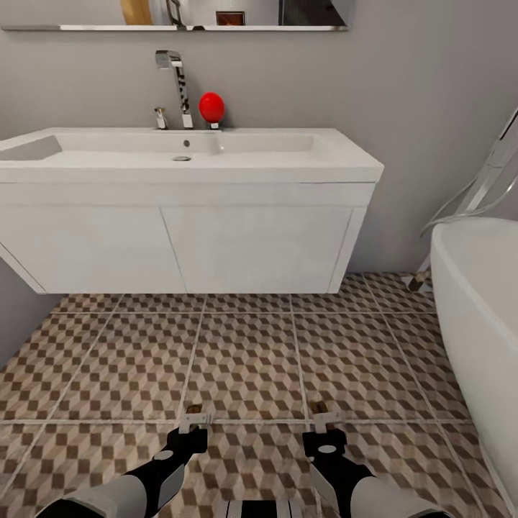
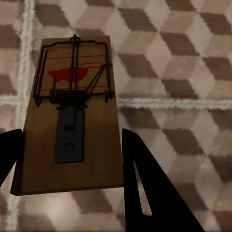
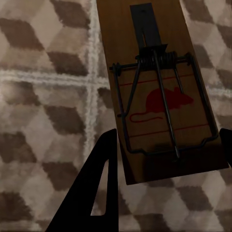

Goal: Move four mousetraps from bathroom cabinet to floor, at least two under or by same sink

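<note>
Nearest you, both arms reach forward low over the floor, each carrying a trap. The left gripper is closed on a trap: in the left wrist view its dark fingers flank the board's near end, wire and red mark facing up. The right gripper likewise clamps a second trap by one end, red mouse print up.

Both boards hang over the cube-pattern tiles, flat side roughly level, likely so they land face-up. You can't tell from these views whether either board touches the tile yet; shadows suggest a small gap.

Farther on, the sink tops the white vanity, open floor beneath it. Bathtub sits far right. The traps are held short of the vanity; move them forward before release so they count as beside it.
</note>
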You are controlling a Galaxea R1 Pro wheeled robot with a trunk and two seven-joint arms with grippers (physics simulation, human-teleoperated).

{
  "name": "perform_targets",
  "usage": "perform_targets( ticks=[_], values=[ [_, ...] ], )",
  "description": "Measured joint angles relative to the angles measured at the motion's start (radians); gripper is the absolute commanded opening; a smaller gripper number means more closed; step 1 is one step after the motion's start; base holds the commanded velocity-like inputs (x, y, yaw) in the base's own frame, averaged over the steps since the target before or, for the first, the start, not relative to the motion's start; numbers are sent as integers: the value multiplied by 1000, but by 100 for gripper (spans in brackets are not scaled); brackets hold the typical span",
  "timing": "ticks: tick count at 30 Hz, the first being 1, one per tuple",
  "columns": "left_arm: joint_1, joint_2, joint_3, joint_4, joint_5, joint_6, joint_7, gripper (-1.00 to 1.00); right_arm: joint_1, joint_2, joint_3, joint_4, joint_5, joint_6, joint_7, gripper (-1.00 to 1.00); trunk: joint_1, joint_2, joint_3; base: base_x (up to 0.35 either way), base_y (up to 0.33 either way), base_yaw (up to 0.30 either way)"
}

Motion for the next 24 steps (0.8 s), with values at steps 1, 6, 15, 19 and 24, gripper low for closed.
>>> perform_targets(
  ticks=[1, 6, 15, 19, 24],
  values=[
    [0, 1, 0, -1, -1, 0, 0, -100, 0, 0, 0, 0, 0, 0, 0, -100, 0, 0, -4, 0, 0, 0],
    [0, 0, -1, -4, -3, -3, 2, -100, 0, 0, 0, -1, 1, 0, 0, -100, 0, 0, -4, 0, 0, 0],
    [0, -3, 0, -13, -10, -6, 98, -100, 0, -2, -2, -6, 8, 0, 2, -100, 0, 0, -4, 0, 0, 0],
    [-1, 10, 0, -17, -28, 6, 91, -100, 0, -3, 0, -44, 34, 1, 2, -100, 0, 0, -4, 0, 0, 0],
    [-7, 53, 1, -86, -28, 156, 63, -100, -3, -3, -5, -63, 34, 11, 1, -100, 0, 0, -4, 0, 0, 0]
  ],
)
